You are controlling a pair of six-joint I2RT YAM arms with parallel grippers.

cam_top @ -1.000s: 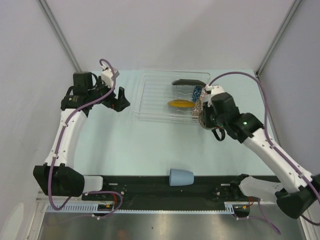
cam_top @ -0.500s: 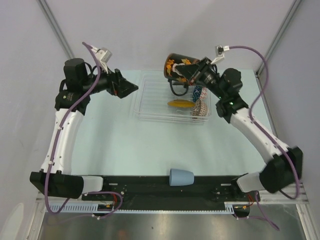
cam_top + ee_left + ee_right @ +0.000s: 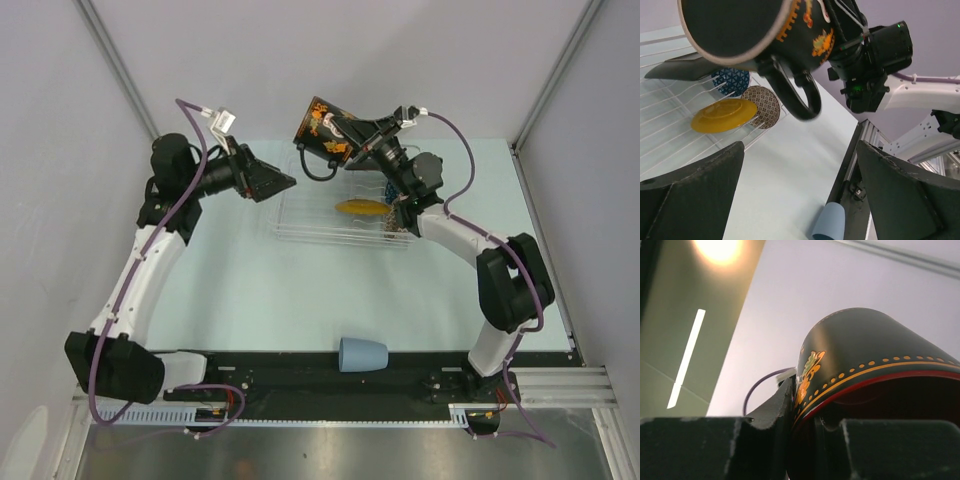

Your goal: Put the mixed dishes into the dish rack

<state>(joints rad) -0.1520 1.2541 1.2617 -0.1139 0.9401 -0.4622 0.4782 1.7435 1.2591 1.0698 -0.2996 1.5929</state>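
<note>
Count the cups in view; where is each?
2. The red-inside cup is held in the air by the right claw, over the dish rack. The light blue cup sits at the table's near edge, in the middle. None seems hidden.

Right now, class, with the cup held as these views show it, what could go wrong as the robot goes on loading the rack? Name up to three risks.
1. The right gripper pinches the red-inside cup by its rim, tilted, high above the dish rack. A slip could drop it onto the yellow plate.
2. The open left gripper points at the cup from close by, so the two could collide.
3. The light blue cup sits far from the rack, near the front, where a sweeping move might knock it.
</note>
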